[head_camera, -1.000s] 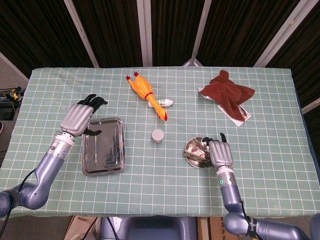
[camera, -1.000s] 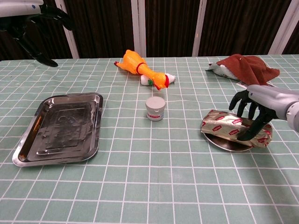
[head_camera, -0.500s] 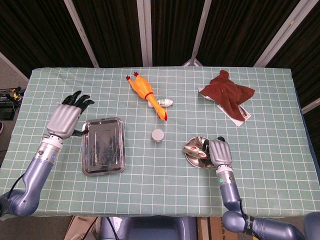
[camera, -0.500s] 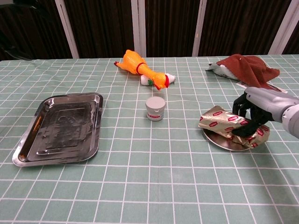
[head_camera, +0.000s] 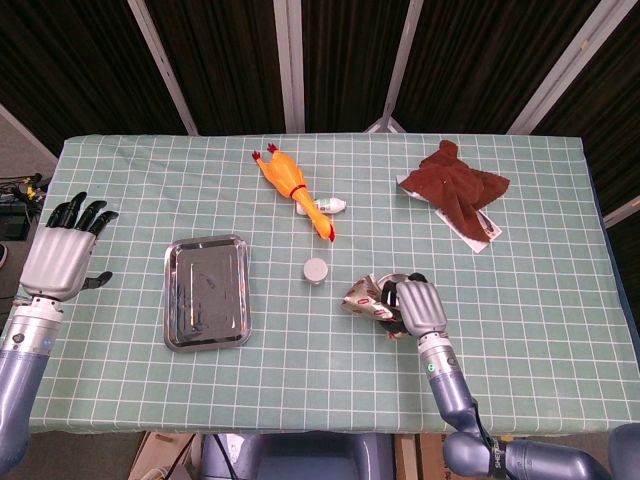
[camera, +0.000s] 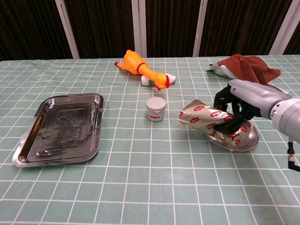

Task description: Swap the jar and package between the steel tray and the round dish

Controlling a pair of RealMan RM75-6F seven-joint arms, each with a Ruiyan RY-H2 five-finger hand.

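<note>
The empty steel tray [head_camera: 206,292] [camera: 61,126] lies at the left of the table. A small grey-lidded jar [head_camera: 316,271] [camera: 155,108] stands on the cloth in the middle, outside both containers. My right hand [head_camera: 415,308] [camera: 236,102] grips a shiny package [head_camera: 362,300] [camera: 202,118] with red labels. The package is tilted, its left end raised over the near-left rim of the round dish [camera: 246,136], pointing toward the jar. In the head view the dish is mostly hidden under this hand. My left hand [head_camera: 62,258] hovers with fingers spread above the table's left edge, holding nothing.
A rubber chicken [head_camera: 295,190] [camera: 140,68] and a small white bottle [head_camera: 333,206] lie behind the jar. A brown cloth [head_camera: 455,185] [camera: 246,65] covers a packet at the back right. Green checked cloth covers the table.
My right hand has raised the package's left end and shifted the package a little left. My left hand has drawn back from above the tray to above the table's left edge.
</note>
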